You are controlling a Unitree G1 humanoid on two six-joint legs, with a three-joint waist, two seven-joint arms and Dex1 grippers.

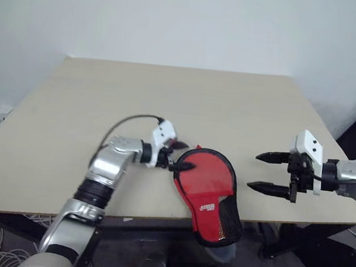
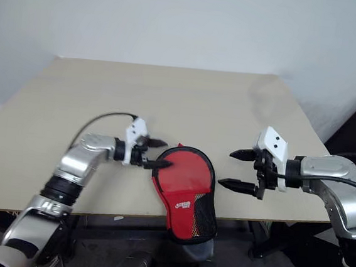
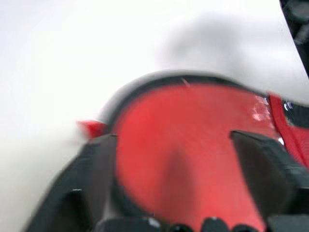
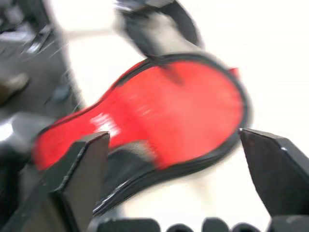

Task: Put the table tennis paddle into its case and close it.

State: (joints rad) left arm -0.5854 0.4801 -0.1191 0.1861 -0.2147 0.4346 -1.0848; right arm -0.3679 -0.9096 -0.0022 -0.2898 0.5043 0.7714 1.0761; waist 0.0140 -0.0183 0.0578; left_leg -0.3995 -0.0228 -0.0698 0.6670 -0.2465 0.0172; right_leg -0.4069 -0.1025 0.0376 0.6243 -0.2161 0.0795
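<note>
My left hand [image 1: 181,155] is open — fingers spread at the round end of the case [image 1: 209,193]. My right hand [image 1: 269,172] is open too, well apart from it. The case lies shut, red side up, on the table [image 1: 168,101] — its narrow end overhanging the near edge.

Silver arms, black joints; white wrist blocks; black two-finger left pincer [image 1: 181,156], right pincer [image 1: 264,172].
</note>
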